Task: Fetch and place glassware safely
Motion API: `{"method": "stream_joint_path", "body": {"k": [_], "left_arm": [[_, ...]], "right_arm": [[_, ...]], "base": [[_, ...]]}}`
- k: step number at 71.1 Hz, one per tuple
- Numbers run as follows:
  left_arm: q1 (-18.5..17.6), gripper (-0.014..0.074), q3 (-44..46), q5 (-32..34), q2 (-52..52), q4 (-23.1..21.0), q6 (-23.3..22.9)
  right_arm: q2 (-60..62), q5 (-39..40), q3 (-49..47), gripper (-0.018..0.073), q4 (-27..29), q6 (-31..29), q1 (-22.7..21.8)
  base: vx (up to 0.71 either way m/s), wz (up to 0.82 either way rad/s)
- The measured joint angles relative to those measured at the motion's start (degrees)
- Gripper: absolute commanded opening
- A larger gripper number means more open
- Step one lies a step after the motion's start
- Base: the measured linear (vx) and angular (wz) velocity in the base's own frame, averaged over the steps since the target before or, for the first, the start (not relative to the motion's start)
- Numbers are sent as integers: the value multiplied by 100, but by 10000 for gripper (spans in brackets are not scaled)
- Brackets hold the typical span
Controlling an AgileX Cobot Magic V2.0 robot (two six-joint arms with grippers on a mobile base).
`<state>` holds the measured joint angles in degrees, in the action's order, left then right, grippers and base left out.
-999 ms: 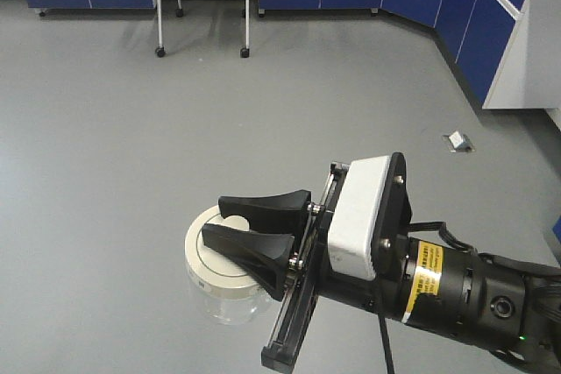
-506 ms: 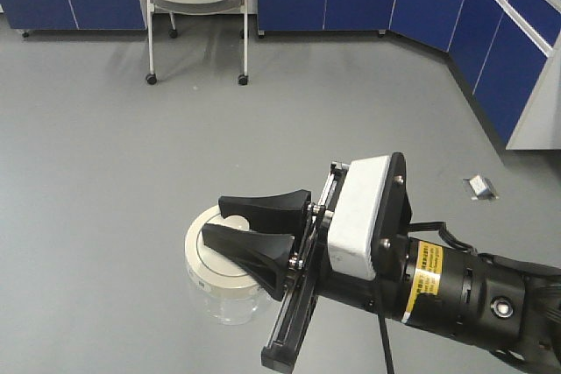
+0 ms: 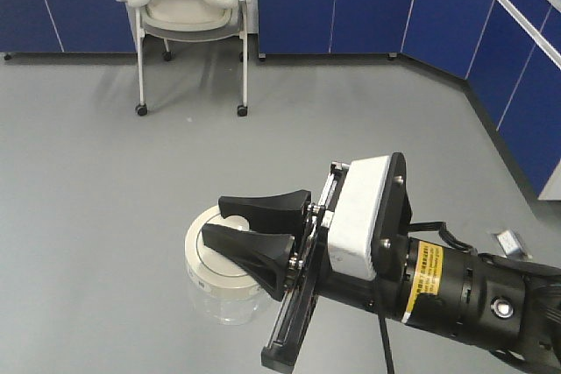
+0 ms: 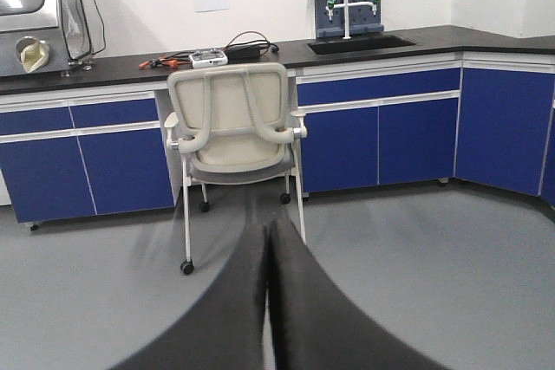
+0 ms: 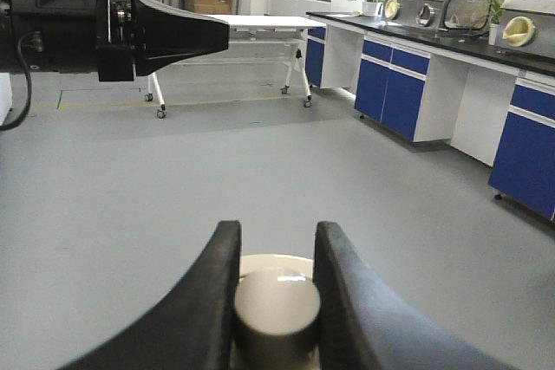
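Note:
The glassware [image 3: 219, 297] is a squat clear jar with a round cream-white lid [image 3: 200, 253], held in the air above the grey floor. My right gripper [image 3: 215, 219] is shut on the lid's central knob [image 5: 277, 305], with one black finger on each side of it. The wrist view shows the lid rim [image 5: 276, 261] just behind the knob, while the glass body is hidden there. My left gripper [image 4: 268, 231] is shut with its fingers pressed together and nothing between them. It also shows at the upper left of the right wrist view as a black cone [image 5: 186, 35].
A beige wheeled chair [image 3: 184, 6] stands ahead before blue base cabinets [image 3: 368, 6] that run along the back and right walls. A small packet [image 3: 509, 240] lies on the floor at the right. A white wheeled table [image 5: 260, 23] stands far off in the right wrist view.
The chair and cabinets have slid down the front view and look nearer; the floor packet drifted right and down. The right arm and jar hold the same place in the frame.

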<state>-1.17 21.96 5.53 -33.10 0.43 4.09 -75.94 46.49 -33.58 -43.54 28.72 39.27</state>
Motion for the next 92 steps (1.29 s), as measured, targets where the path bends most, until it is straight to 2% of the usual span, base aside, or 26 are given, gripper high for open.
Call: {"method": "stream_joint_path", "body": {"k": [65,92], "left_arm": [[0,-7,0,0,0,-4,0],[0,-7,0,0,0,-4,0]], "right_arm": [[0,0,0,-3,0,0,0],[0,-87,0,-3,0,0,0]], "base": [[51,1],[41,-18]]}}
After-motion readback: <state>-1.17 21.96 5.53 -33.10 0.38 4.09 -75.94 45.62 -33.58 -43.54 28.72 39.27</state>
